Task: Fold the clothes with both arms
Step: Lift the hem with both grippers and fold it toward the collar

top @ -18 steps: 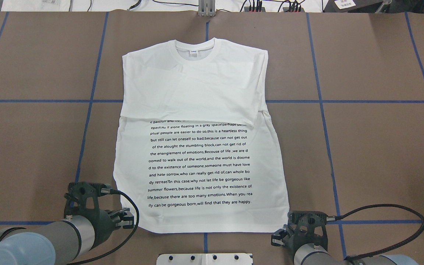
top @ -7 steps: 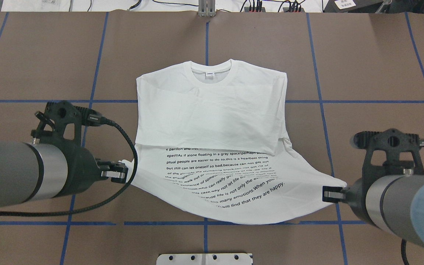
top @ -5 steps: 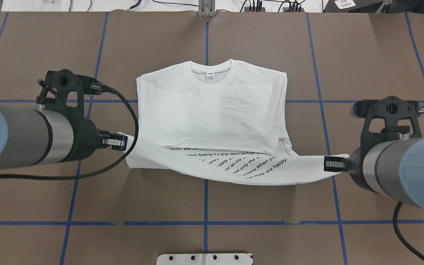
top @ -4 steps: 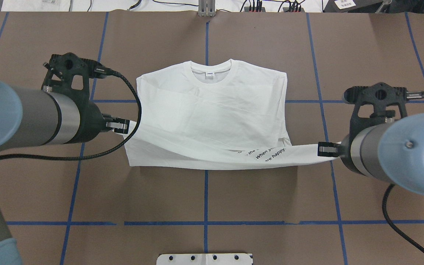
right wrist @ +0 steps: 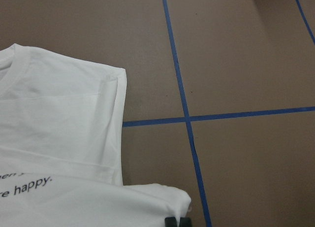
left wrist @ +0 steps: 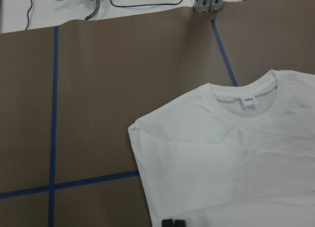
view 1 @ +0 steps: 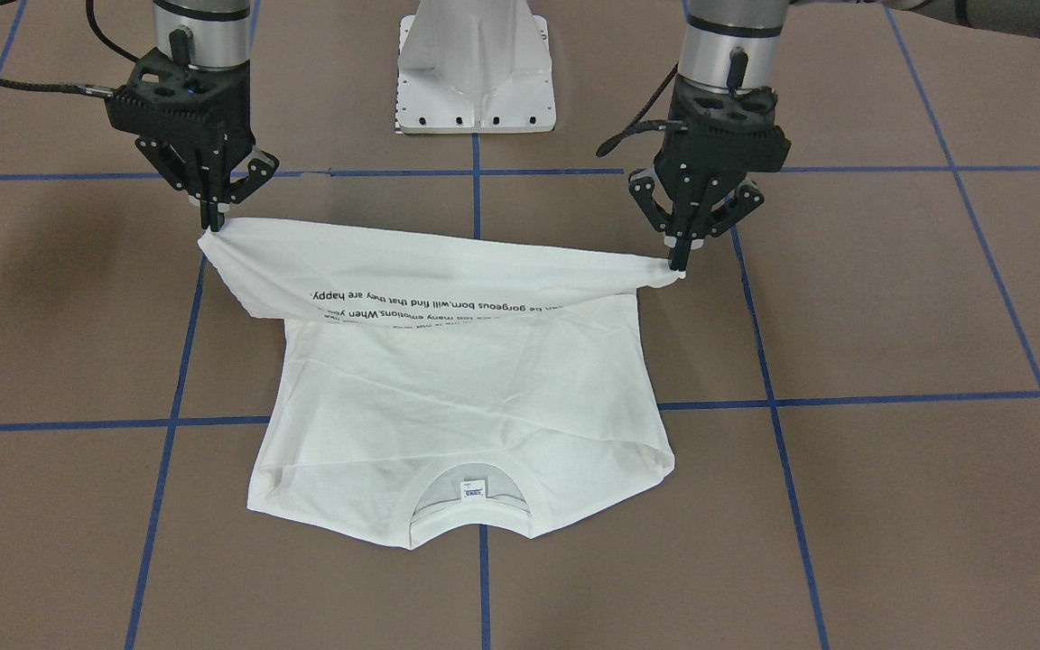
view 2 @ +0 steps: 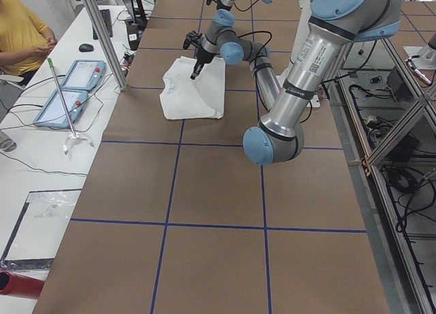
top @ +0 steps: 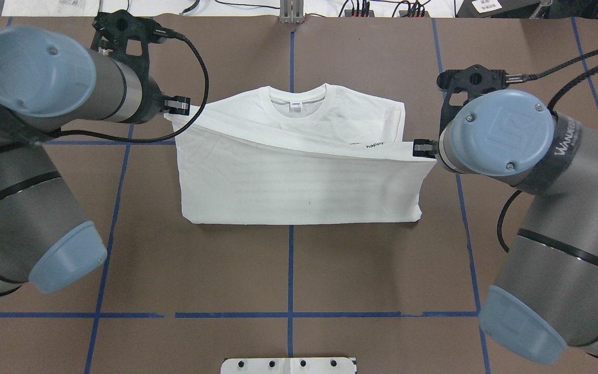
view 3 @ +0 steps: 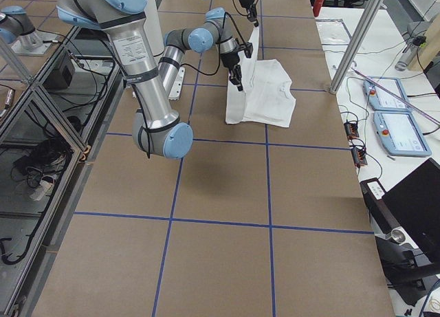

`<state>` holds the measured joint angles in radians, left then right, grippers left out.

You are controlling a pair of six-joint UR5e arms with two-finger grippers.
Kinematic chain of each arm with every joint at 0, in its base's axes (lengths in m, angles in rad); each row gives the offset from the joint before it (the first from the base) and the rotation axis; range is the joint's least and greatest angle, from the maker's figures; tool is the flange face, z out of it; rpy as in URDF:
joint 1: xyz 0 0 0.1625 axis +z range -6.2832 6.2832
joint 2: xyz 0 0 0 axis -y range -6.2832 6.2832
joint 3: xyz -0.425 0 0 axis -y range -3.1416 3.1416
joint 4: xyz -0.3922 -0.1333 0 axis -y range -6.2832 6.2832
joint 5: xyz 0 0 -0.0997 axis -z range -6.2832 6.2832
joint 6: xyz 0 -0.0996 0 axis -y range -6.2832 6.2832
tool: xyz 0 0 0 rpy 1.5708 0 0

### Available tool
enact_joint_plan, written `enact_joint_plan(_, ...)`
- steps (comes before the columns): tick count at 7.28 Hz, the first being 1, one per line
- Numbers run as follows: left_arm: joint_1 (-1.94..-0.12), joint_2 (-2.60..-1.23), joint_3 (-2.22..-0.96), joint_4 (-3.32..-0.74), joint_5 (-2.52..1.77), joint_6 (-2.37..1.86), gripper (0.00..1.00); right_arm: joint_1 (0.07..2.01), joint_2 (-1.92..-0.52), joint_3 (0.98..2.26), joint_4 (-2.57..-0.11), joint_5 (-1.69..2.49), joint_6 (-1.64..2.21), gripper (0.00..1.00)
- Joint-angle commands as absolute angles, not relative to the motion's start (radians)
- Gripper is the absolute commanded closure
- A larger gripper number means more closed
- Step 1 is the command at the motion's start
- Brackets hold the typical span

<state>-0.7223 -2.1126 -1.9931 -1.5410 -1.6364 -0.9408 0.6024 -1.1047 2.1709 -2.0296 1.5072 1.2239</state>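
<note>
Two arms, one garment. Item: white shirt (top: 299,187) near the middle of the brown counter (top: 330,270), with the ribbed collar (top: 299,92) on the side away from the robot and the small neck label (top: 296,104) showing inside it. The upper body lies flat. The lower hem is raised off the counter and drawn over the body toward the collar, stretched between the two tools. The fold edge rests on the counter on the robot's side. Black printed text (view 1: 412,310) shows as a few lines on the underside of the raised flap. Left tool (view 1: 680,262): fingers together, pinched on one hem corner, pointing down. Right tool (view 1: 211,221): fingers together, pinched on the opposite hem corner, pointing down. The left-held corner sits nearer the collar than the right-held one. Also listed: blue tape lines (top: 290,259) gridding the counter, and the white pedestal base (view 1: 475,81) at the robot's edge.
</note>
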Motion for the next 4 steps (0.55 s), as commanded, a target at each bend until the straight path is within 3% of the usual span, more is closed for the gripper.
enact_joint_plan(1, -0.738, -2.121, -1.855, -1.661, -1.632, -0.930, 1.00, 0.646, -1.065, 2.083, -1.997, 1.503, 1.183, 1.00)
enact_joint_plan(3, -0.738, -2.125, -1.768, -1.751, -1.632, -0.934, 1.00, 0.692, -0.984, 1.954, -1.988, 1.503, 1.109, 1.00)
enact_joint_plan(4, -0.738, -2.135, -1.722, -1.793, -1.623, -0.934, 1.00, 0.707, -0.953, 1.831, -1.851, 1.502, 1.109, 1.00)
